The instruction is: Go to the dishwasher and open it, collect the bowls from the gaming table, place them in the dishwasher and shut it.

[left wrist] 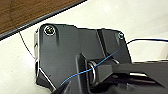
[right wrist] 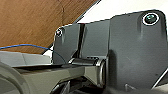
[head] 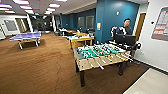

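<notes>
The gaming table (head: 81,38), yellow-framed with a pale top, stands far back in the room beyond the foosball table. Something blue lies on its top, too small for me to tell whether it is one of the bowls. The dishwasher is out of view. In the left wrist view my arm's dark plate (left wrist: 75,57) hangs over pale floor near the carpet's edge. In the right wrist view the other plate (right wrist: 135,50) hangs over the same seam of carpet and pale floor.
A foosball table (head: 100,53) with a green field stands close ahead to the right on brown carpet. A person (head: 126,27) stands behind it by a dark monitor. A blue ping-pong table (head: 26,36) is far left. Pale floor (head: 150,83) begins at lower right.
</notes>
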